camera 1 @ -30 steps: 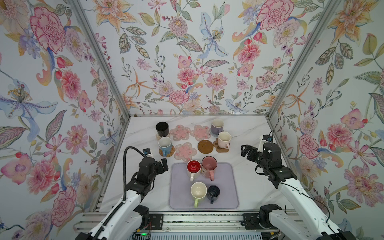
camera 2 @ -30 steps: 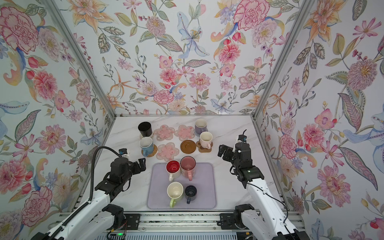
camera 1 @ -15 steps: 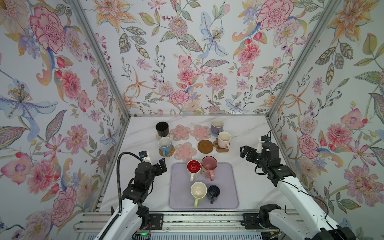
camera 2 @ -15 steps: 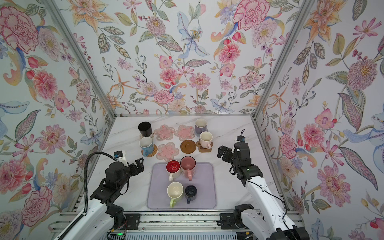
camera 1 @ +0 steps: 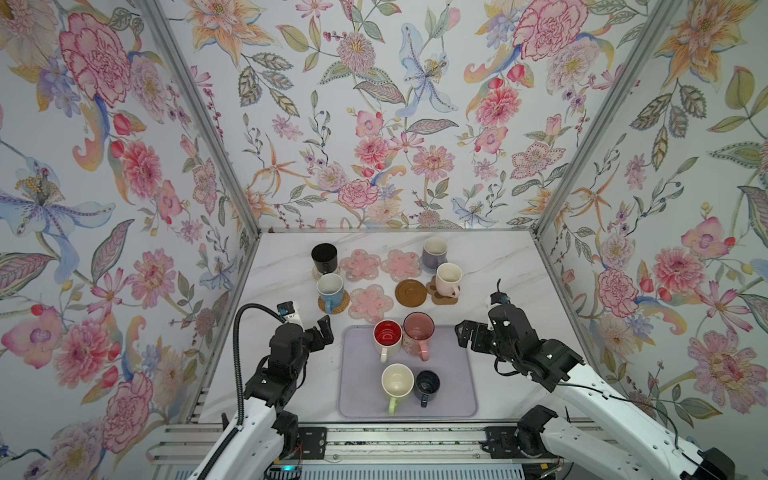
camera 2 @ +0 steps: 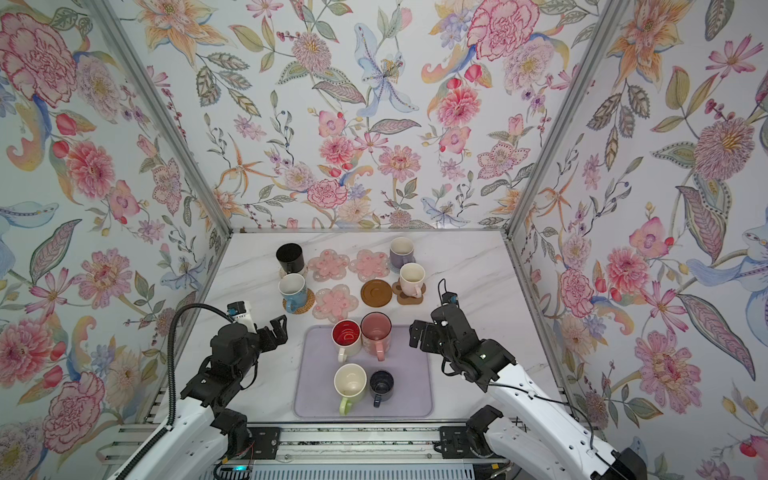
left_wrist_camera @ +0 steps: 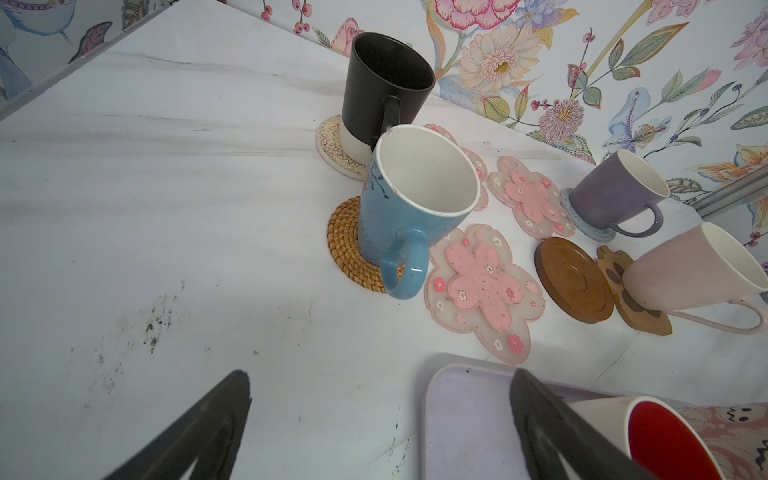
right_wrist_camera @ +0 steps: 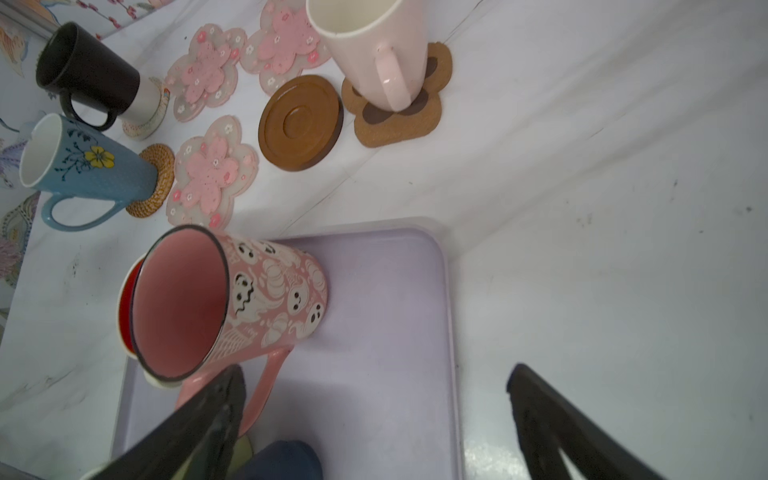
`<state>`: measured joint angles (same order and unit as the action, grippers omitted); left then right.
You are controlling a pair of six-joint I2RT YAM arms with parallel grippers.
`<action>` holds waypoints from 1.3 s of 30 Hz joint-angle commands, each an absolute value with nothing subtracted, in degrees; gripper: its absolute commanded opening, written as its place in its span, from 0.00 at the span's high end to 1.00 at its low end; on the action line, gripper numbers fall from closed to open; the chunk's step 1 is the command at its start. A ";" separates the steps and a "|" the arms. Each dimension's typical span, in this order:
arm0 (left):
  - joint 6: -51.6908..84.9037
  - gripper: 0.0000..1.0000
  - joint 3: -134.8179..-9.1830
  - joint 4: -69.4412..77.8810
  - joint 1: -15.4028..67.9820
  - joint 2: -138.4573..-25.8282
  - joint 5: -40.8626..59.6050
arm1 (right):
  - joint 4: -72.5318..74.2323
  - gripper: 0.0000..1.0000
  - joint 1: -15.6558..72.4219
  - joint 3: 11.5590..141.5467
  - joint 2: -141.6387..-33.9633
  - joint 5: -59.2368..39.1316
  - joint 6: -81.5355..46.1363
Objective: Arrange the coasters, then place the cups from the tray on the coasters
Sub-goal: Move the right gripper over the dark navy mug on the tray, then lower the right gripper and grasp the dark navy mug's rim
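Pink cup (camera 1: 417, 332) crowds the red cup (camera 1: 386, 337) on the tray (camera 1: 361, 374), so my right pincer (camera 1: 460, 336), agape like the left pincer (camera 1: 325, 330), could knock both over.

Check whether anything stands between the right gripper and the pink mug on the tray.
Nothing visible does. The right gripper, open, hangs at the right edge of the tray, and bare tray lies between it and the pink mug. The red-lined mug stands on its far side.

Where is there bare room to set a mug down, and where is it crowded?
Bare table: left of the light blue cup and black cup; right of the tray and paw-print coaster. Crowded: flower coasters between black cup and lavender cup.
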<state>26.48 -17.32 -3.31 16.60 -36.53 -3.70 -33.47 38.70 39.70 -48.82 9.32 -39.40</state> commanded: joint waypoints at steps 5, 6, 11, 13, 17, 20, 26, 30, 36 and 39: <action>27.33 0.01 -16.74 -2.64 16.09 -34.91 -5.10 | -43.08 0.01 52.96 38.64 -46.57 18.15 -52.99; 27.35 0.01 -16.70 -2.80 16.07 -34.68 -5.22 | -43.45 0.01 55.29 38.36 -46.37 18.59 -54.91; 27.51 0.01 -16.52 -3.14 16.09 -34.02 -5.58 | -43.90 0.01 66.48 37.62 -47.43 22.04 -63.36; 27.73 0.01 -16.44 -3.21 16.04 -33.86 -5.47 | -43.76 0.01 70.57 37.71 -48.52 23.59 -66.25; 28.12 0.01 -16.09 -2.90 16.08 -33.51 -5.48 | -42.95 0.01 78.02 37.97 -51.15 25.69 -70.46; 27.96 0.01 -16.18 -3.07 16.08 -33.31 -5.54 | -42.07 0.01 81.69 37.78 -53.15 25.22 -72.37; 28.11 0.01 -16.07 -3.18 16.08 -32.88 -5.46 | -40.40 0.01 86.03 37.57 -56.62 24.56 -75.04; 28.47 0.01 -15.48 -3.16 16.08 -32.30 -5.45 | -39.01 0.01 86.75 37.62 -58.08 24.40 -75.23; 28.83 0.01 -14.77 -3.18 16.08 -31.33 -5.46 | -38.57 0.01 86.66 38.63 -61.82 24.79 -76.11; 29.09 0.01 -14.68 -3.08 16.08 -31.12 -5.31 | -38.70 0.01 86.53 39.69 -64.51 24.59 -75.96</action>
